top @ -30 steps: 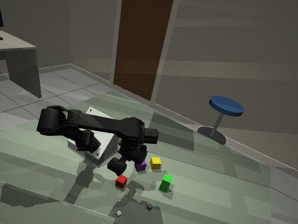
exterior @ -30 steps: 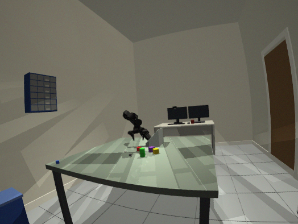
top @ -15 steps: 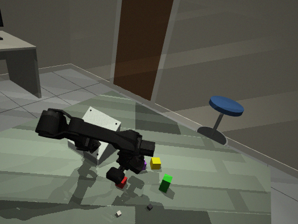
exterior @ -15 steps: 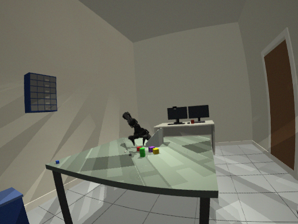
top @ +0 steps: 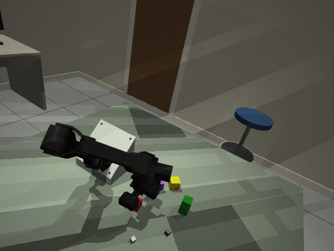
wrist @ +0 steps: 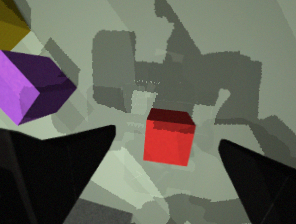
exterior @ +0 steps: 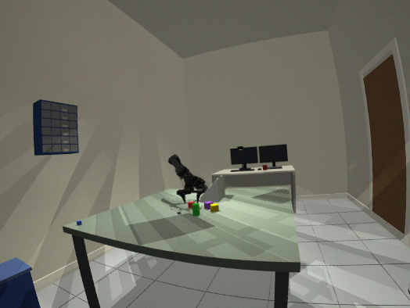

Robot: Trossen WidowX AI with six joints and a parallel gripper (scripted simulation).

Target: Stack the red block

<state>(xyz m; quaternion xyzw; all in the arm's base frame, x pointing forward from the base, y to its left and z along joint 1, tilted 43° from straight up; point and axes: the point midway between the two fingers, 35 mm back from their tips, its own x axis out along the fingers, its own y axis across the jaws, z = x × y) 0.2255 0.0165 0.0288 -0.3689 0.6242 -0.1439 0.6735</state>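
The red block (top: 138,204) (exterior: 190,204) (wrist: 167,146) lies on the green table (top: 242,204). My gripper (top: 137,198) (exterior: 191,200) (wrist: 166,137) is open, low over the table. Its two fingers stand either side of the red block with gaps on both sides, not touching it. The green tower (top: 185,205) (exterior: 196,209) stands upright to the right of the red block, apart from the gripper. It does not show in the wrist view.
A purple block (top: 162,185) (exterior: 208,204) (wrist: 30,87) and a yellow block (top: 174,183) (exterior: 214,208) (wrist: 12,27) lie just behind the gripper. A small grey cube (top: 167,232) and a small white cube (top: 132,239) lie nearer the front. The arm's white base box (top: 111,135) stands behind.
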